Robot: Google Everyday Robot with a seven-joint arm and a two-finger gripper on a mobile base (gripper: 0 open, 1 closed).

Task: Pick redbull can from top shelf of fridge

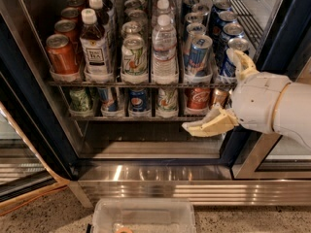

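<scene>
The redbull can (198, 53), slim with blue and silver panels, stands at the front of its lane on the top shelf (146, 83) of the fridge (30, 123), with more such cans behind it. My gripper (210, 91) is open just right of and below that can. Its upper finger (242, 63) lies in front of the dark-blue cans (228, 45). Its lower finger (210, 125) hangs in front of the lower rack. It holds nothing and is apart from the redbull can.
On the top shelf, left to right, stand an orange-red can (62, 55), a tea bottle (95, 45), a green-white can (133, 56) and a water bottle (164, 50). The lower rack holds a Pepsi can (139, 101) and a red can (198, 99). A clear plastic bin (143, 213) sits on the floor.
</scene>
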